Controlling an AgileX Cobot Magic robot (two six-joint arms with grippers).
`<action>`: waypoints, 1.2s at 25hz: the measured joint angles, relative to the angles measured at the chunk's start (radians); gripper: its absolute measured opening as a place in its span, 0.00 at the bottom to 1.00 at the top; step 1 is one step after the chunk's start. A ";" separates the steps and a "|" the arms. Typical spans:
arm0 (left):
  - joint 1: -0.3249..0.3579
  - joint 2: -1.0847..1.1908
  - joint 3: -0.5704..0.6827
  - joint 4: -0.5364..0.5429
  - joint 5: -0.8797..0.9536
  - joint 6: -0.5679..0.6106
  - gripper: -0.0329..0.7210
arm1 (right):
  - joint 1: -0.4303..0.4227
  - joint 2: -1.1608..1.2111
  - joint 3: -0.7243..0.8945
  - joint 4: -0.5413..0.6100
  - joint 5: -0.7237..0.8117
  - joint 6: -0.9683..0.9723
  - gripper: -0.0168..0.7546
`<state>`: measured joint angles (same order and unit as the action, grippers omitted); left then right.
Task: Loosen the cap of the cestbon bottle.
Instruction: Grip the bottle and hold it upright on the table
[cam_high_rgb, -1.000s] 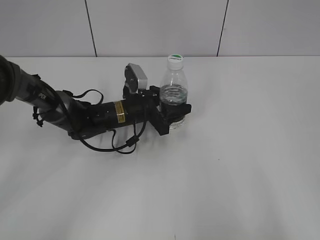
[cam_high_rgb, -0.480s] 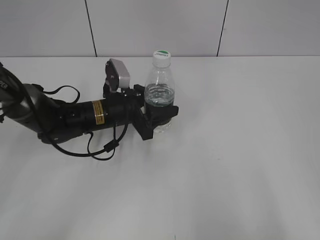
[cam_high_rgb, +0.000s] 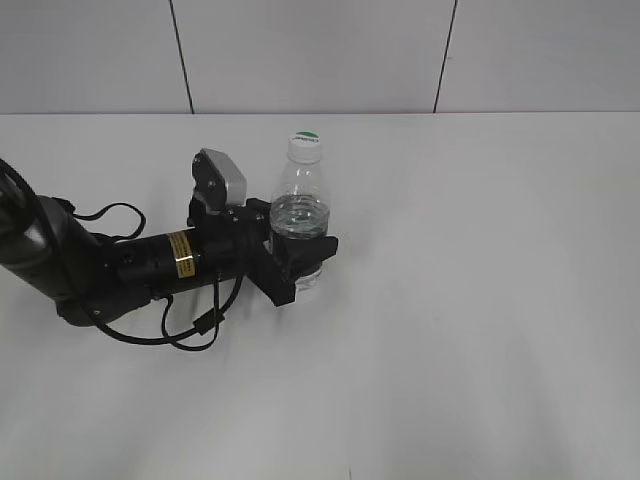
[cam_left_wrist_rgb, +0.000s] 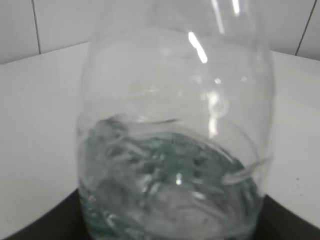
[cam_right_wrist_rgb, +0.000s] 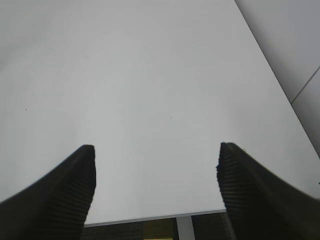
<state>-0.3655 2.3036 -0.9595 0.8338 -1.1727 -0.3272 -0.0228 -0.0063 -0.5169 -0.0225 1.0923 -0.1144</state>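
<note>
The cestbon bottle (cam_high_rgb: 299, 222) stands upright on the white table (cam_high_rgb: 480, 300), left of centre, with the cap (cam_high_rgb: 305, 139) seated on its neck. The left gripper (cam_high_rgb: 299, 262) is clamped around its lower body. Bare tabletop lies to the right and front. The right gripper (cam_right_wrist_rgb: 156, 175) is spread wide above the table edge.

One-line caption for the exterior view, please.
Left pincer clamps the capped cestbon bottle upright on the white table.

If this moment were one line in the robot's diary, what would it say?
left gripper: shut on cestbon bottle, low on body | bottle: upright | cap: on | right gripper: open, empty, above table
</note>
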 joint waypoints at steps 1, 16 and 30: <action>0.000 0.007 0.000 -0.011 -0.005 0.000 0.58 | 0.000 0.000 0.000 0.000 0.000 0.000 0.77; -0.047 0.055 -0.031 -0.061 -0.058 0.005 0.58 | 0.000 0.000 0.000 0.000 0.000 0.000 0.77; -0.047 0.066 -0.033 -0.046 -0.077 0.011 0.58 | 0.000 0.000 0.000 0.000 0.000 0.000 0.77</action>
<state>-0.4121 2.3697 -0.9927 0.7882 -1.2502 -0.3161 -0.0228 -0.0063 -0.5169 -0.0225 1.0923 -0.1144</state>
